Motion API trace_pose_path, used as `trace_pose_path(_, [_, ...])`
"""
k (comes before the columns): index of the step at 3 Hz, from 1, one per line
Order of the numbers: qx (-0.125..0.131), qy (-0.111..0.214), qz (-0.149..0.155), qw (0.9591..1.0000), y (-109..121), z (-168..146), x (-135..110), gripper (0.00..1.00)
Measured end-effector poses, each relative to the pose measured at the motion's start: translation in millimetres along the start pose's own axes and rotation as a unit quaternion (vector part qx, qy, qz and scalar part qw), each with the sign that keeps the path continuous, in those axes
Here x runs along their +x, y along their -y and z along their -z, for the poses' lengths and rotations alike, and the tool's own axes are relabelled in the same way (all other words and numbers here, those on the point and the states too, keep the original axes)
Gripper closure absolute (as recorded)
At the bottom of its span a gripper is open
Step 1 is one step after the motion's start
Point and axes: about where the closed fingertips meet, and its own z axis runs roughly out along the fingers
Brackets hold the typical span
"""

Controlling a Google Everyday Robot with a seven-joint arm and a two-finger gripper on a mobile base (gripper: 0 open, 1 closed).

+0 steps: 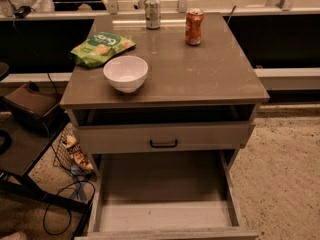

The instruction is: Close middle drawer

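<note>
The grey wood-grain cabinet (165,79) stands in the middle of the camera view. The middle drawer (162,216) is pulled far out towards me, and its long pale floor is bare. Its front (170,234) lies along the bottom edge of the view, and its handle is hidden. Above it, the taller-fronted top drawer (125,136) with a black bar handle (163,144) stands slightly open. The lowest drawer is hidden under the open one. The gripper is out of view.
On the cabinet top are a white bowl (125,73), a green snack bag (101,46), a silver can (152,11) and an orange can (194,26). A dark stand (25,149), a wire basket (70,151) and cables (65,204) lie left. Pale carpet (285,174) is right.
</note>
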Motion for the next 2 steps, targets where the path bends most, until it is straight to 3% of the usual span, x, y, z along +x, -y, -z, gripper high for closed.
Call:
trace_pose_path(1, [-0.008,0.050,-0.010,0.9987,-3.0,-43.6,-4.2,1.00])
trace_pose_path(2, [-0.018,0.101,-0.016,0.9946,-2.1,-83.6,-14.2,1.00])
